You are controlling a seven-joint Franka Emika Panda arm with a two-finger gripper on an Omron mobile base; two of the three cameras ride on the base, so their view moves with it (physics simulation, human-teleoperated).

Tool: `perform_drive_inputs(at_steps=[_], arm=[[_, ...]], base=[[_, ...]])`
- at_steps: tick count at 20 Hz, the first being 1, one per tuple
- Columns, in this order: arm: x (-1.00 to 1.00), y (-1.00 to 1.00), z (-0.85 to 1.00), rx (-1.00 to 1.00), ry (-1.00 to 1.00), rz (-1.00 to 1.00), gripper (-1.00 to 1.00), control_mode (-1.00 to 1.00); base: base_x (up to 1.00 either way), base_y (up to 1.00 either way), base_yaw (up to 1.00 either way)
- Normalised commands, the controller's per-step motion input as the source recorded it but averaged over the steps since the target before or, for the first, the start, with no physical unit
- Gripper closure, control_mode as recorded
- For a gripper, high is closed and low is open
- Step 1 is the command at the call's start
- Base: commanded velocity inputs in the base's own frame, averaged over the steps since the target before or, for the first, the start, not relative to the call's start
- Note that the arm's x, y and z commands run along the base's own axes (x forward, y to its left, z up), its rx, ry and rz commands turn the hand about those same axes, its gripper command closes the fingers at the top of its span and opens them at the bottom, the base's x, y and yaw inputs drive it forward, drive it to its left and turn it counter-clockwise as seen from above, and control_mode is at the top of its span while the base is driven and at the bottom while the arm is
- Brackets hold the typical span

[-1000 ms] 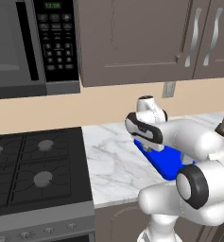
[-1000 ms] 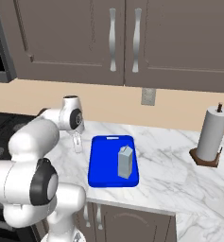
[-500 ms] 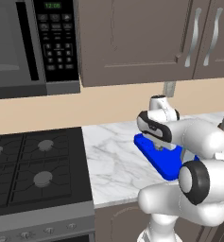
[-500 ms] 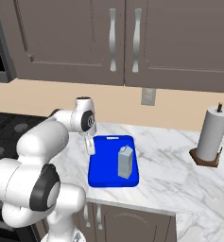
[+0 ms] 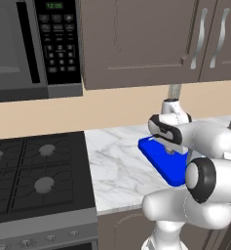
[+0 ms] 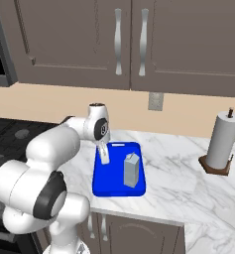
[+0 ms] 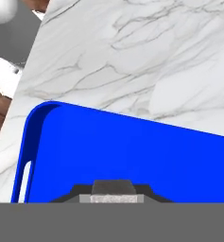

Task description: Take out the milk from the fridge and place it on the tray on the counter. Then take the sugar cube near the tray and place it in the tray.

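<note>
While my gripper (image 6: 105, 159) hangs over the tray's (image 6: 103, 183) near-left quarter, its jaws are pinched on the sugar cube (image 7: 114, 192), a small pale grainy block above smooth glossy blue. Upright in the tray's right half stands the milk (image 6: 131, 170), a matte gabled carton apart from my fingers. Veined marble counter (image 6: 183, 168) lies bare past the tray's low rounded rim, up to the paper towel roll (image 6: 223, 140).

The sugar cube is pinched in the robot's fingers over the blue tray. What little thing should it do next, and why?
Probably lower a bit and open the fingers. The gripper is shut on the sugar cube, and the hand view shows bare blue tray floor beneath it. The milk already stands in the tray, apart from the gripper, so dropping here looks safe.
</note>
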Motion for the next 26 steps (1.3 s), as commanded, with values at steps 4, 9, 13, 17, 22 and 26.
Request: perform_drive_inputs(at_steps=[4,9,13,17,22,26], arm=[[0.26,0.0,-0.15,0.0,0.0,0.0,1.0,-1.0],[0.25,0.0,-0.17,0.0,0.0,0.0,1.0,-1.0],[0.27,0.0,-0.23,0.0,0.01,0.0,1.0,-1.0],[0.26,0.0,-0.23,0.0,0.01,0.0,1.0,-1.0],[0.25,0.0,-0.21,0.0,0.0,0.0,1.0,-1.0],[0.23,0.0,-0.18,0.0,0.0,0.0,1.0,-1.0]], base=[[0.0,0.0,0.0],[0.0,0.0,0.0],[0.0,0.0,0.0],[0.0,0.0,0.0],[0.0,0.0,0.0],[0.0,0.0,0.0]])
